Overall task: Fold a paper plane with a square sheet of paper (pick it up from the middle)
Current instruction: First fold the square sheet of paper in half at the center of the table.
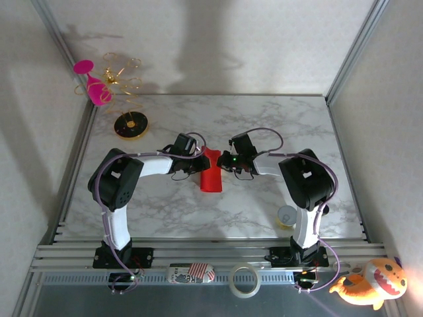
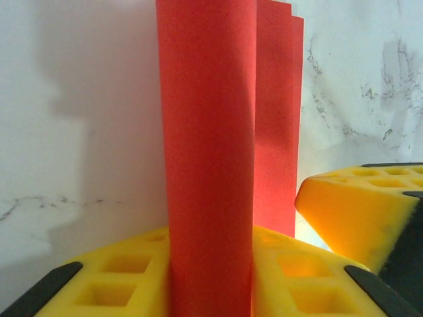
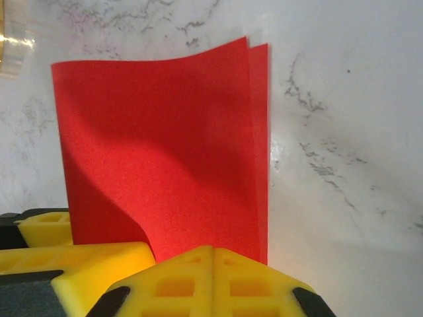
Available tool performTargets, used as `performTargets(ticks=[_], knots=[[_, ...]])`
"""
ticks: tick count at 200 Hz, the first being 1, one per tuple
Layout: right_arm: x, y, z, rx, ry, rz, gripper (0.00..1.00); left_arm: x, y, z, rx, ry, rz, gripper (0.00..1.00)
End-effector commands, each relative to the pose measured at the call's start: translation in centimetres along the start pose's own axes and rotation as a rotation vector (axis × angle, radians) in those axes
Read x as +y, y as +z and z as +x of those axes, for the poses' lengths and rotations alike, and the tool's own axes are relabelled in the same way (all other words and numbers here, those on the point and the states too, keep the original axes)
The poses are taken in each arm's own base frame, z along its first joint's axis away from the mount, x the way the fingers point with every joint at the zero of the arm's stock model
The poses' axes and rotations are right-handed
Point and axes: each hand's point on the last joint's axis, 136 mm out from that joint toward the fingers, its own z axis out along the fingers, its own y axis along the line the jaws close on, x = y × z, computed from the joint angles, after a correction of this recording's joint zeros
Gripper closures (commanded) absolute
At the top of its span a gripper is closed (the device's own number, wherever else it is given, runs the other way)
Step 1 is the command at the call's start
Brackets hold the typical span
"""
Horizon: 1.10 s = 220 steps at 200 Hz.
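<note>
We see the square sheet of paper (image 1: 211,176), bright red and already folded into a narrow layered strip, lying mid counter (image 1: 277,125) between the two arms. The left gripper (image 1: 197,162) meets it near the middle of its length from the left. In the left wrist view the strip fills the gap between the yellow pads (image 2: 125,277), jaws part-way closed and pinching the fold. The right gripper (image 1: 225,161) is at the same stretch from the right, jaws pressed together, its tips pressing on top of the red layers. The pink wine glass (image 1: 92,84) is far back left, well apart
</note>
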Motion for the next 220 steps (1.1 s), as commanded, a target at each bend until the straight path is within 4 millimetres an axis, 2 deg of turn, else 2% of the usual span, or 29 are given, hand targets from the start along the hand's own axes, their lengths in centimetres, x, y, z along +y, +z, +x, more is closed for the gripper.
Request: performTargets(ticks=[1,33,53,79,104,125,157,190,220], knots=[[-0.1,0.7,0.7,0.045,-0.011,0.016,0.95,1.6,0.4,0.4,0.027,-0.005,-0.056,0.71],[-1.4,1.1,1.2,0.062,0.006,0.068,0.94,1.1,-0.4,-0.2,0.007,-0.014,-0.061,0.67],[-2.3,1.2,1.5,0.072,0.016,0.106,0.94,1.0,-1.4,-0.7,-0.023,-0.031,-0.083,0.6],[-2.7,1.3,1.7,0.076,0.024,0.119,0.94,1.9,-2.6,-1.0,-0.066,-0.083,-0.151,0.5],[-2.3,1.4,1.6,0.075,0.034,0.1,0.93,2.2,-2.8,0.0,-0.045,-0.124,-0.146,0.38],[-1.9,1.4,1.6,0.079,0.042,0.081,0.93,1.6,-2.4,0.9,-0.007,-0.144,-0.101,0.34],[-1.9,1.4,1.6,0.076,0.043,0.077,0.93,1.7,-1.8,2.1,0.027,-0.14,-0.131,0.34],[-1.9,1.4,1.7,0.076,0.041,0.074,0.93,1.5,-1.5,3.3,0.065,-0.133,-0.141,0.4],[-1.7,1.4,1.5,0.073,0.037,0.071,0.93,0.8,-1.5,3.3,0.066,-0.117,-0.136,0.47]])
